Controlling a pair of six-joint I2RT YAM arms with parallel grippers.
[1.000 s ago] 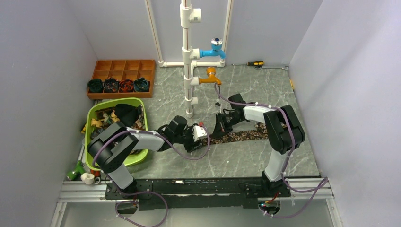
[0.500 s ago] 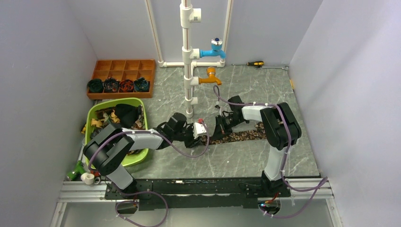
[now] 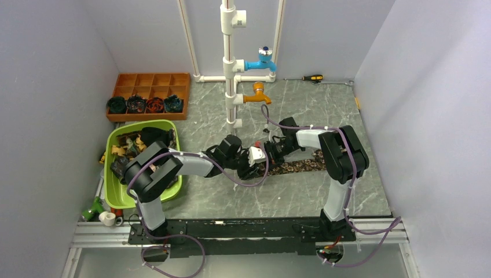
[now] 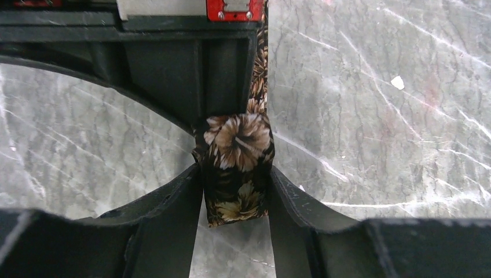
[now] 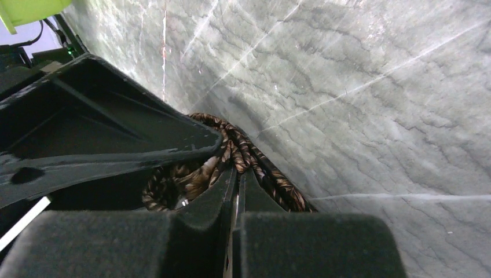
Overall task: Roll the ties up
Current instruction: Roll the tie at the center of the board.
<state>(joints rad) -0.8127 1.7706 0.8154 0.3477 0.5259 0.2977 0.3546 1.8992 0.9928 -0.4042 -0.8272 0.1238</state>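
Pinching tie (image 4: 236,168) end between left fingers (image 4: 173,214) | right fingers (image 5: 257,202) clamped on it

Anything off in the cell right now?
Only a stray screwdriver lying at the far edge of the table. The tie is held by the left end effector and right end effector; nothing else stands out.

You have no text, label, brand, number or sign that can be read in any of the three views. The small red plate (image 4: 235,8) with two screws at the far edge of the left wrist view, and the white panel (image 4: 159,8) to its left, show no characters you can make out
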